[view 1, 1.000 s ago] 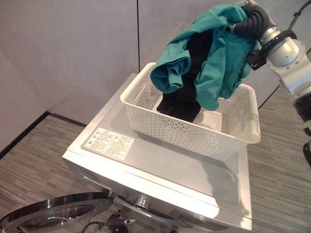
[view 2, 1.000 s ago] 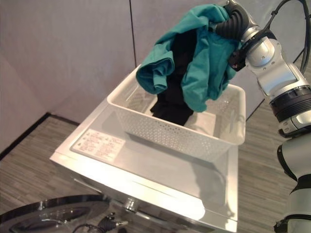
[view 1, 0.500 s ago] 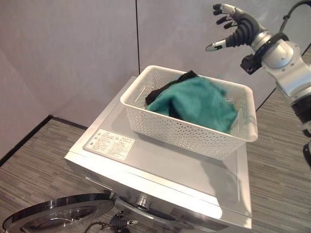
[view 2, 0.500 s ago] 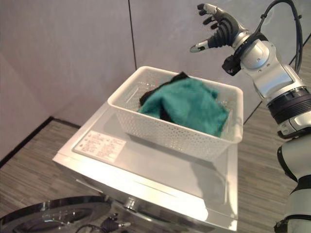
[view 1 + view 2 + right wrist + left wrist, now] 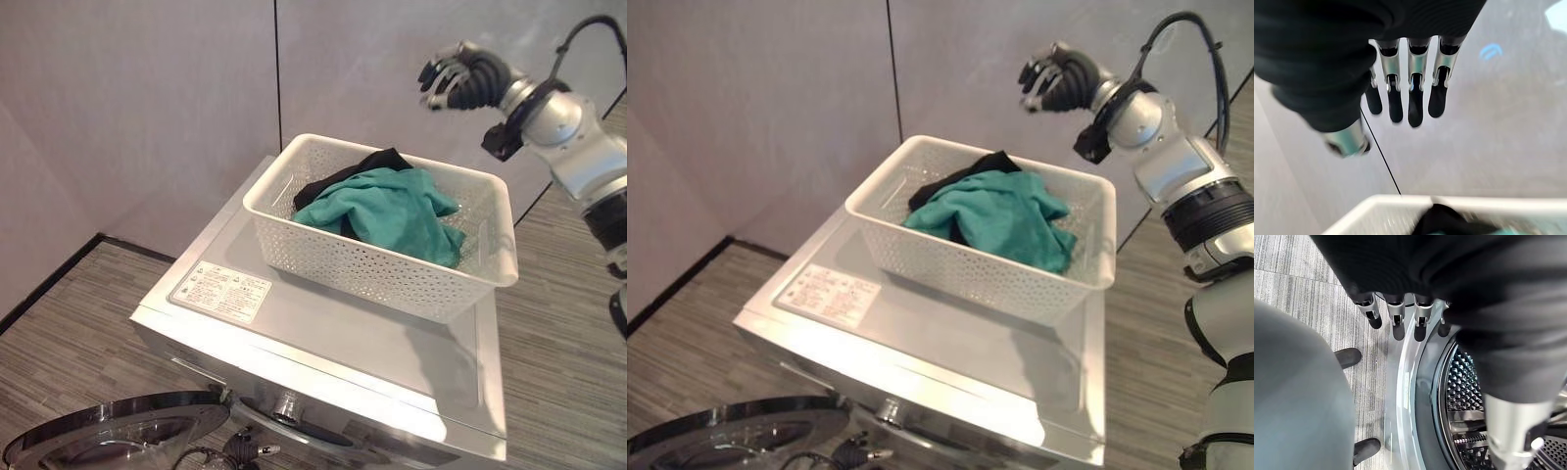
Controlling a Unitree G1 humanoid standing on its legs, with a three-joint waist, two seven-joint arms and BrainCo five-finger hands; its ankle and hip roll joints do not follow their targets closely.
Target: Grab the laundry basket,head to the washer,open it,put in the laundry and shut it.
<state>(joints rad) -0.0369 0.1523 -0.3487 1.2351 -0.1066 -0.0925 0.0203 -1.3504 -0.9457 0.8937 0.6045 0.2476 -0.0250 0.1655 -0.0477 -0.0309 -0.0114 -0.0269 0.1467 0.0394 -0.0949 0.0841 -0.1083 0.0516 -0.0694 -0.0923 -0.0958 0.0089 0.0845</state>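
Plainly soft, light teal-and-black laundry [image 5: 392, 206] heaps in the basket [image 5: 392, 274]; right hand [image 5: 458, 80], upper right, fingers curled empty; bunch its crest.

Basket: white perforated plastic laundry basket [image 5: 392, 277], dotted with small holes.
Laundry: teal cloth [image 5: 392, 211] over black garment [image 5: 348, 171].
Washer: silver-grey washing machine [image 5: 323, 343], white printed label [image 5: 220, 290].
Floor: grey striped wood-grain flooring [image 5: 69, 323].
Wall: plain pale grey panels [image 5: 137, 98].

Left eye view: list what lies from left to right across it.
Open washer door → label on the washer top → white laundry basket holding the teal cloth → right hand, raised above the basket.
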